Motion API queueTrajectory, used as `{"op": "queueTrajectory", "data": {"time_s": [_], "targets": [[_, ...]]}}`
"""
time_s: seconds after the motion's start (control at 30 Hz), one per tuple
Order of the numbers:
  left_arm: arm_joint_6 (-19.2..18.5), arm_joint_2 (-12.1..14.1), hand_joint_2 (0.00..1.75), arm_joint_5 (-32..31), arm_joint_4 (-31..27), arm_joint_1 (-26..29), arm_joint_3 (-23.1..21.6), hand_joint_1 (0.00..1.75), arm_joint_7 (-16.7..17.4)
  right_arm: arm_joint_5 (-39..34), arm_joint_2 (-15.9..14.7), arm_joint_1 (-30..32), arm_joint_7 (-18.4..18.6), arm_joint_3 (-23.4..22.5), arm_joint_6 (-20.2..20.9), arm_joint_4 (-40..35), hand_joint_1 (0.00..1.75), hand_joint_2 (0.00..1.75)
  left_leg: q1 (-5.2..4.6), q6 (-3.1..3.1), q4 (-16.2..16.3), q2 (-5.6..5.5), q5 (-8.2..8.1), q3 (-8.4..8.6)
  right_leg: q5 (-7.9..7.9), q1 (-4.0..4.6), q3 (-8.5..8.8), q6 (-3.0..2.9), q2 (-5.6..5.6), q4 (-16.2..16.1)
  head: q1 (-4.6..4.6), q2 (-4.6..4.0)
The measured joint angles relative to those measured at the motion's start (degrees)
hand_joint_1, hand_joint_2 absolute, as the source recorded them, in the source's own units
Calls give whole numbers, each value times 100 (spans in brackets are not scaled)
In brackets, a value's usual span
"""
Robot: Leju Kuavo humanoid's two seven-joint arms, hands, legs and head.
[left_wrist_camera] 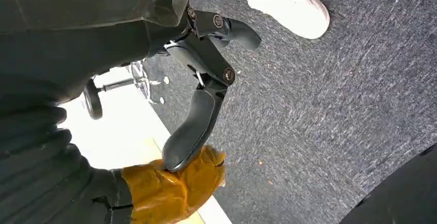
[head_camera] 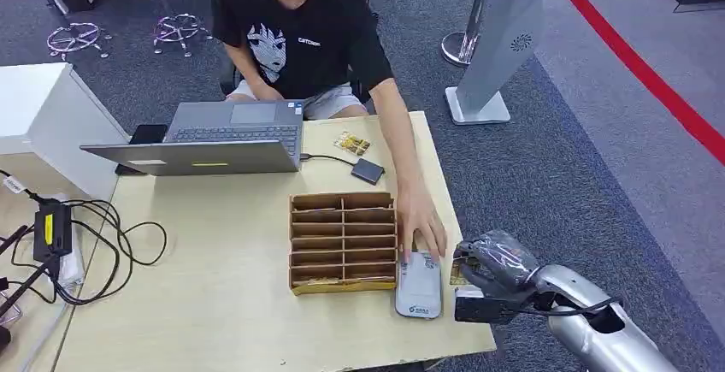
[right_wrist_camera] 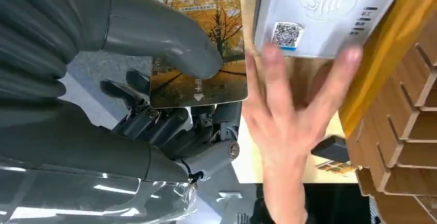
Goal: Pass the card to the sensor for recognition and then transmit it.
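From the head camera I see my right hand [head_camera: 494, 262] at the table's [head_camera: 214, 304] right edge, just beside the grey sensor [head_camera: 419, 285] that lies flat against the wooden slotted box [head_camera: 343, 241]. A person in a black shirt [head_camera: 295, 21] sits across from me and reaches over — their hand [head_camera: 421, 222] rests at the sensor's far end. An open laptop [head_camera: 214, 137], a small dark device [head_camera: 367, 170] and a tangle of black cables [head_camera: 94, 244] share the tabletop.

On the left wrist camera, my left hand [left_wrist_camera: 206, 69] hangs over grey carpet [left_wrist_camera: 319, 116] with its dark fingers spread and nothing in them, near a white shoe [left_wrist_camera: 288, 5].

On the right wrist camera, my right hand [right_wrist_camera: 170, 80] pinches the card [right_wrist_camera: 201, 44] — an autumn-tree picture — between the thick thumb [right_wrist_camera: 165, 41] and the darker fingers behind it. The card sits just beside the sensor [right_wrist_camera: 324, 13], apart from it. The person's hand [right_wrist_camera: 293, 121] lies spread at the sensor's edge.
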Motion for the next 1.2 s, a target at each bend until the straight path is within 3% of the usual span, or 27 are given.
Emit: {"op": "queueTrajectory", "data": {"time_s": [0.6, 0.77, 0.87, 0.93, 1.07, 1.13, 1.2], "targets": [[-11, 0, 175, 0, 0, -1, -4, 0, 0, 2, 0, -151, 7, 240, -24, 190, 175, 175, 0, 0, 0, 0, 0, 0, 0, 0, 0, 0, 0, 0, 0, 0], [-9, 0, 175, 0, 0, -1, -4, 0, 9, 158, 4, -168, 134, 267, -291, 210, 175, 175, 0, 0, 0, 0, 0, -1, 0, 0, 0, 0, 0, 1, 0, 0], [2, -7, 175, 2, 0, 0, -4, 0, 28, 650, 75, -208, 482, 258, -805, 210, 175, 175, 1, 0, 0, 0, 0, -3, 0, 0, 1, 0, 0, 2, 2, 0], [18, -13, 175, 2, 0, 0, -2, 0, 61, 1322, 294, -254, 901, 164, -1310, 180, 175, 175, 3, 0, 0, 3, 0, -3, 0, 1, 1, 0, 3, 4, 2, 0], [42, -61, 175, 2, 0, -2, 7, 0, 122, 2818, 954, -347, 1825, -141, -2036, -215, 175, 175, 4, -1, 0, 0, 1, 0, 0, 3, 0, -1, 1, 6, 2, 0], [42, -81, 175, 0, 0, -1, 7, 0, 136, 3661, 1356, -428, 2325, -364, -2173, -537, 175, 175, 7, -2, -1, 2, 1, 1, 0, 7, -1, -1, 3, 8, 0, 0], [39, -101, 175, 0, 0, -4, 4, 0, 136, 4053, 1635, -534, 2536, -534, -2168, -790, 175, 175, 8, -2, -1, 1, 2, 1, -1, 7, -1, -1, 2, 9, 0, 0]]}}
